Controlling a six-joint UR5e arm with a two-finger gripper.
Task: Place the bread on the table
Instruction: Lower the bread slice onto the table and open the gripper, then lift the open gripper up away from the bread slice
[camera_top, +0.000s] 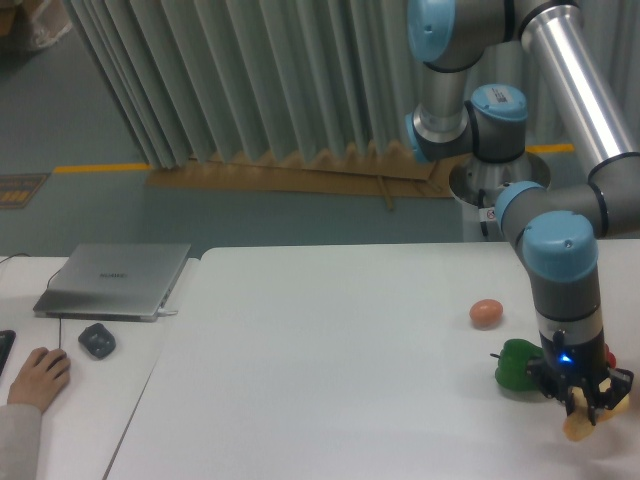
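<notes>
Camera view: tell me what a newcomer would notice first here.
The big silver-and-blue arm reaches down at the far right, its gripper shut on the bread low over the table. Just beside it lie a green pepper and a brown egg.

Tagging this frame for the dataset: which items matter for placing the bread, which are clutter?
Job: bread, held in the gripper; table.

Clutter: green pepper, egg, laptop, mouse, person's hand.

We see a brown egg (486, 313), a green pepper (518, 365) at its five o'clock, laptop (115, 279) and mouse (97, 340) far left.
</notes>
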